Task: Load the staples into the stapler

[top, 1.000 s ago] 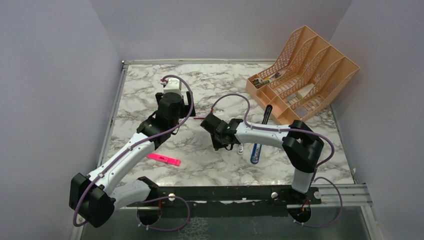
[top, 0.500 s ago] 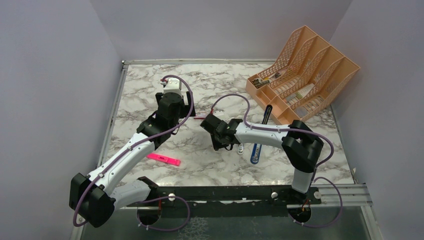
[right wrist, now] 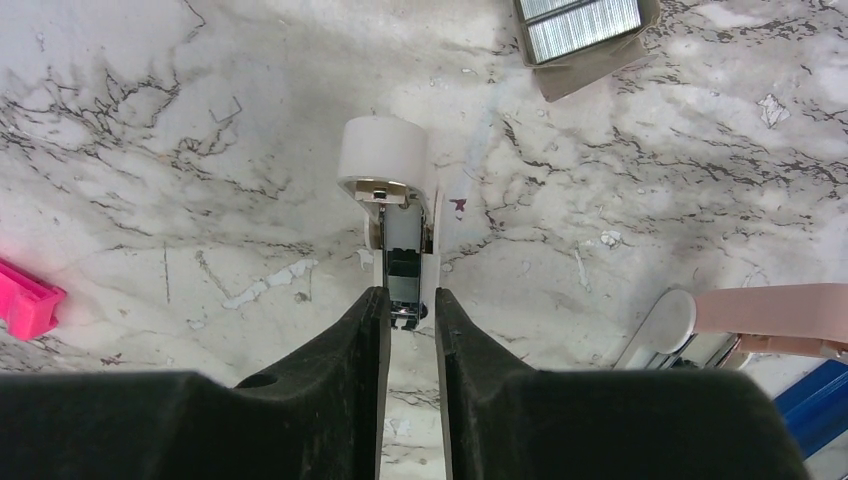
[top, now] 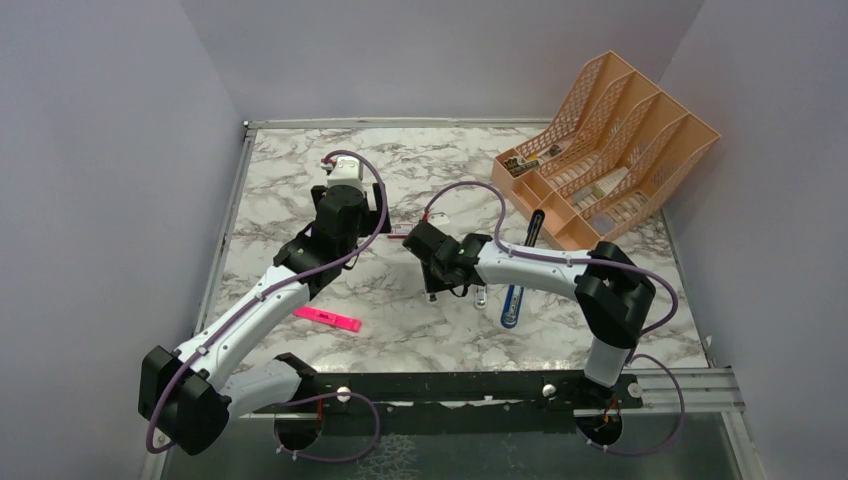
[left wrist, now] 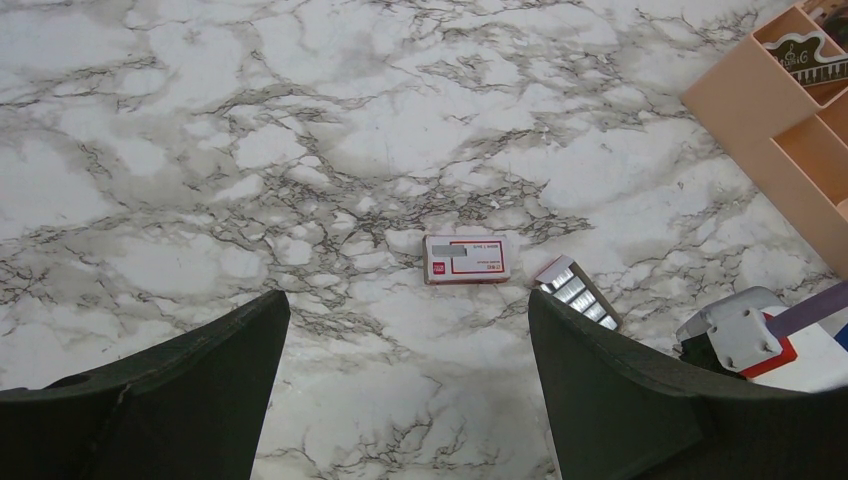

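My right hand is nearly closed. Its two black fingers sit one on each side of the thin end of the white stapler, in the middle of the right wrist view. I cannot tell if they squeeze it. The stapler lies on the marble table, and its round end points to the top of the frame. The staples are a shiny grey block in a little tray at the top right of that view, apart from the stapler.

My left hand is wide open and holds nothing. Below it, in the middle of the left wrist view, lies the red-and-white box, with the staples just to its right. A pink highlighter lies at the lower left of the top view.
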`<state>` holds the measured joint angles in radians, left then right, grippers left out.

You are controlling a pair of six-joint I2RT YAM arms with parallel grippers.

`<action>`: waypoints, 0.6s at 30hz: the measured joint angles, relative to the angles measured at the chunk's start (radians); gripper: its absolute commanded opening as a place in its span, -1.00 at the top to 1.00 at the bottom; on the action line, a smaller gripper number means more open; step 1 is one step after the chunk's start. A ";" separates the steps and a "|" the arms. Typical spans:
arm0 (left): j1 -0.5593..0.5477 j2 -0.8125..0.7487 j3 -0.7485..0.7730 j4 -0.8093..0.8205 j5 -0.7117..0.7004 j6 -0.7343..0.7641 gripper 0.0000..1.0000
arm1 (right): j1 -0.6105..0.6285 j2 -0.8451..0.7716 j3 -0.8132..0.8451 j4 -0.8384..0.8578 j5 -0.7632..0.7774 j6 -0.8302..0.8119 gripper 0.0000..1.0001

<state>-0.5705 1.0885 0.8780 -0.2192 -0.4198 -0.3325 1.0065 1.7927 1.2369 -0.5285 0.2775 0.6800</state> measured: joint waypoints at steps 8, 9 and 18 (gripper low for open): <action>0.000 0.000 -0.002 0.000 0.000 0.000 -0.80 | -0.001 0.009 0.000 0.000 0.000 0.000 0.46; 0.000 0.000 -0.002 0.000 0.000 0.000 -0.80 | -0.001 0.013 0.000 0.000 0.000 0.000 0.46; 0.000 0.000 -0.002 0.000 0.000 0.000 -0.80 | -0.001 0.053 0.002 0.000 -0.010 -0.003 0.50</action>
<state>-0.5705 1.0885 0.8761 -0.2188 -0.4198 -0.3325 1.0058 1.8458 1.2388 -0.5285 0.2680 0.6765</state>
